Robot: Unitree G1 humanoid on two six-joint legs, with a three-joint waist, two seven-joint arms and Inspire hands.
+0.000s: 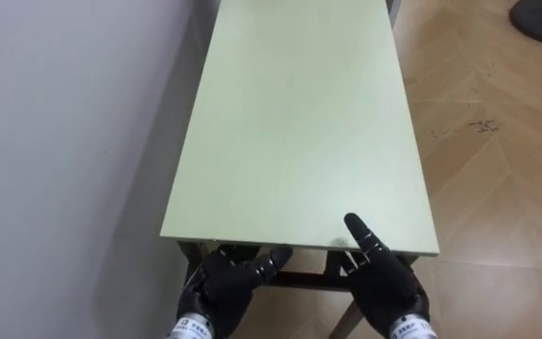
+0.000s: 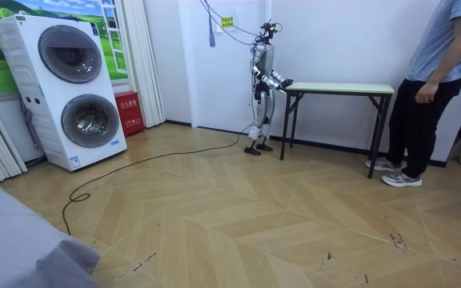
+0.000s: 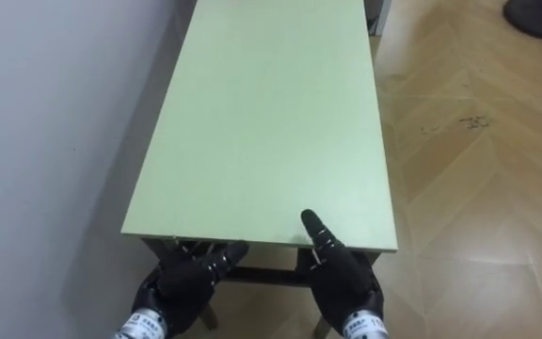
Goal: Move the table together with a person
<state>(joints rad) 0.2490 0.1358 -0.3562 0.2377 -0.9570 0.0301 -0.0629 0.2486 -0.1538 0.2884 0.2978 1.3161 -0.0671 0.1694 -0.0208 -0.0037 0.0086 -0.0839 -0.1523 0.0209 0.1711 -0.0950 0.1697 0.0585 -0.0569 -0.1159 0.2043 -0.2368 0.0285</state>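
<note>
Barely begun: table [image 1: 299, 122] sits along wall [image 1: 64, 141], running to 12 o'clock; L hand [image 1: 216, 290] at 7, fingers straight toward near edge; R hand [image 1: 386, 282] at 5 on that edge, open, not gripping; person [image 2: 434, 88] at far end not touching; lift & carry left.

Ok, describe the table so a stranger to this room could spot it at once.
Look along the white wall at the room view's right, between the robot and the standing person. The table is long and narrow, and its pale green top on dark legs sets it apart from the white washing machines.
</note>
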